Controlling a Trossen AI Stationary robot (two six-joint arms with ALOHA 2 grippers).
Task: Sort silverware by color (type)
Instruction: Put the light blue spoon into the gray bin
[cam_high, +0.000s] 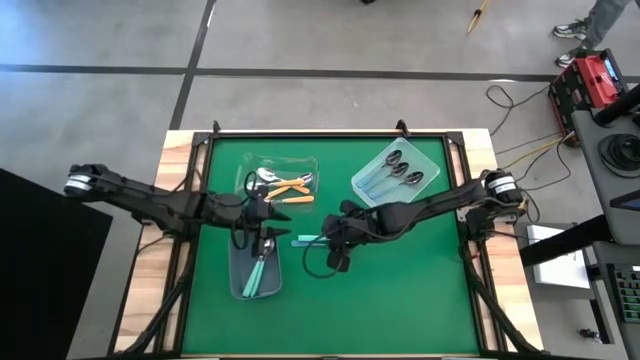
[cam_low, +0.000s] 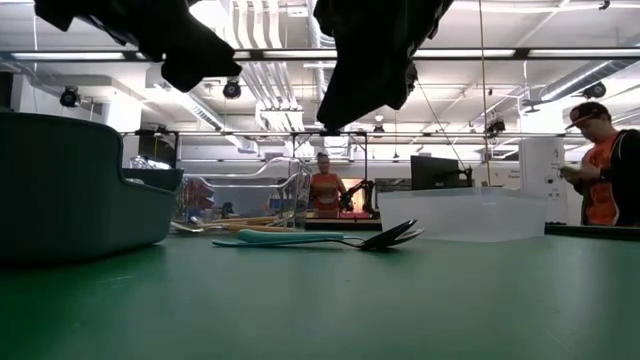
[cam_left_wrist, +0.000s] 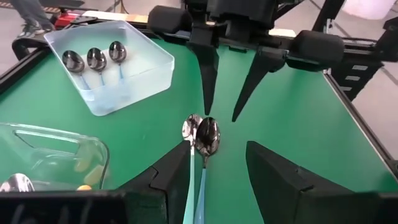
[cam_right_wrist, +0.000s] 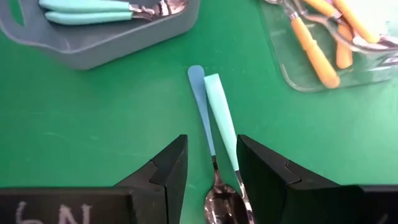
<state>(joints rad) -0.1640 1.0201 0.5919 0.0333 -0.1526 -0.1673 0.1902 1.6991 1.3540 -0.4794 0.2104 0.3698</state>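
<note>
I have two spoons lying loose on the green table (cam_high: 400, 300), between the grey bin (cam_high: 256, 275) and the right arm: a teal spoon (cam_right_wrist: 222, 121) and a blue spoon (cam_right_wrist: 202, 109). They lie side by side and touch along the handles, and their bowls overlap. The other spoons are already in containers: teal ones in the grey bin, orange spoons (cam_high: 290, 190) in the clear bin (cam_high: 300, 162), dark ones in the white tray (cam_high: 372, 190).

My right gripper (cam_right_wrist: 211, 171) hovers over the pair with its fingers spread and nothing between them. The left gripper (cam_left_wrist: 217, 177) faces it from the other side, also spread and empty.

I judge these spoons to be light and stiff. The metal bowls look polished, so probably slippery; the plastic handles should give a better hold. I would take the teal one at the middle of its handle. The risk is that the fingers catch both handles together, because they lie so close.
</note>
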